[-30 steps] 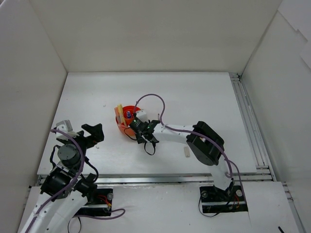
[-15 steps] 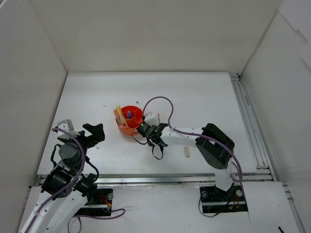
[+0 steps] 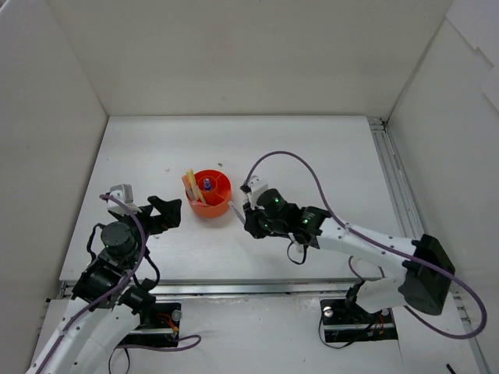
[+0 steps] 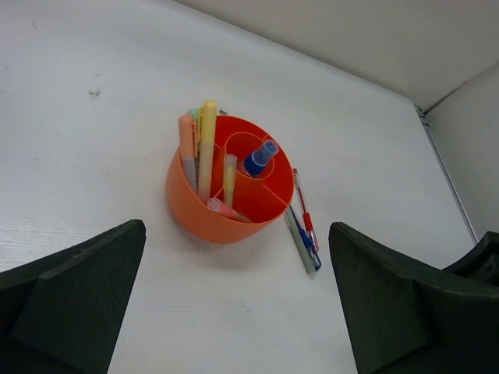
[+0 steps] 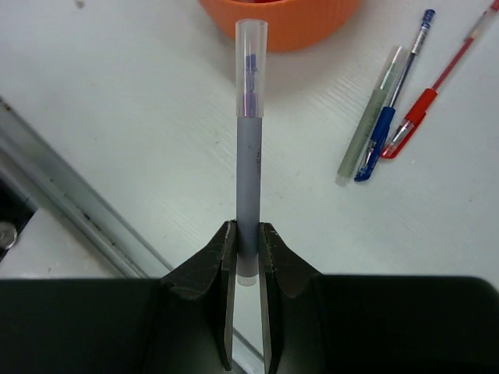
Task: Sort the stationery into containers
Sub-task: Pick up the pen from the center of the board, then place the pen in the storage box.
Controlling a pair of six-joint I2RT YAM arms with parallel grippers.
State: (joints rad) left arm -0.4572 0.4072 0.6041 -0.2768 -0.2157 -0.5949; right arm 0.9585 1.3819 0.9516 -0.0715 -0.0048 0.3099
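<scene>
grey pen (image 5: 249, 179): gripped at its bare tail end, with the clear-capped end pointed at the bowl. the cap tip is seen just short of the bowl's near wall. it is lifted off the table.
right gripper (image 5: 249, 241): closed onto the grey pen, the barrel pinched between the two fingers, with only the pen's width left between them.
bowl (image 4: 210, 222): a round orange-red bowl with inner dividers, set upright on the white table (image 3: 312, 156), left of centre in the top view.
bowl contents: a yellow marker (image 4: 207, 148) and a peach-orange marker (image 4: 187, 148) are leaned side by side against the left rim. a blue-white marker (image 4: 261, 158) is stood in the small round middle compartment. a thin clear-capped yellow stick (image 4: 229, 175) and a pinkish one (image 4: 226, 210) are seen in the front compartment.
loose pens: a red pen (image 5: 437, 82), a blue pen (image 5: 394, 105) and a pale green pen (image 5: 366, 128) are laid close together on the table just beside the bowl's right side. the blue and green ones are touching along their length.
left gripper (image 3: 165, 214): held high over the table, well to the left of the bowl and aimed at it. its fingers (image 4: 78, 304) are spread as wide as they go, and nothing is held between them.
</scene>
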